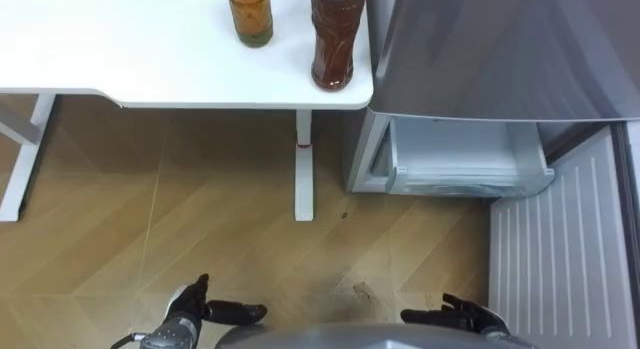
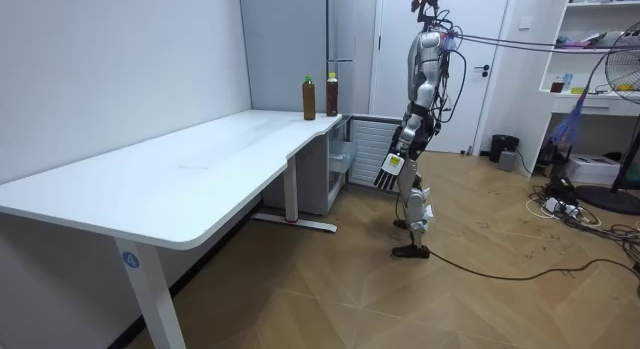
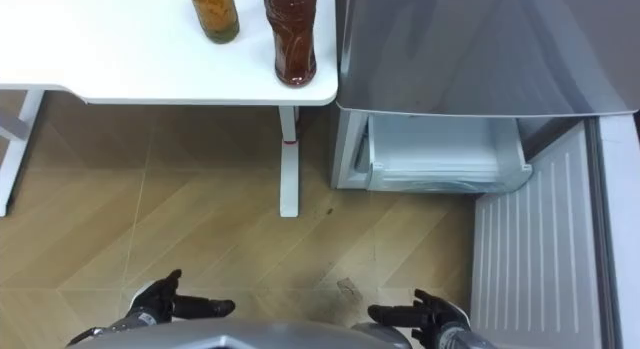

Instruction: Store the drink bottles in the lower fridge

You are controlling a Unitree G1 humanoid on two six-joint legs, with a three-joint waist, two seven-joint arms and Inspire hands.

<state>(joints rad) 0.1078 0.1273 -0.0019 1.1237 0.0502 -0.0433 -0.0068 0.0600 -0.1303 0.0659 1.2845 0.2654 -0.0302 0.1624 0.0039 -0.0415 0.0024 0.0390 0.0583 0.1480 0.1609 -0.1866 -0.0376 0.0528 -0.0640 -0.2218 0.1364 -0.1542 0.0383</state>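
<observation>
White table [image 1: 120,59] holds two drinks, amber bottle [image 1: 250,17] and brown bottle [image 1: 333,44]; left hand [image 1: 190,307], right hand [image 1: 468,314] both released.

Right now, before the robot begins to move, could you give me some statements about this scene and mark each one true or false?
1. The amber bottle and the dark bottle stand upright on the table. True.
2. The left hand holds a bottle. False: it is open and holds nothing.
3. The lower fridge door stands open. True.
4. One bottle is already inside. False: both are on the table, outside the fridge.
5. The right hand is open. True.
</observation>
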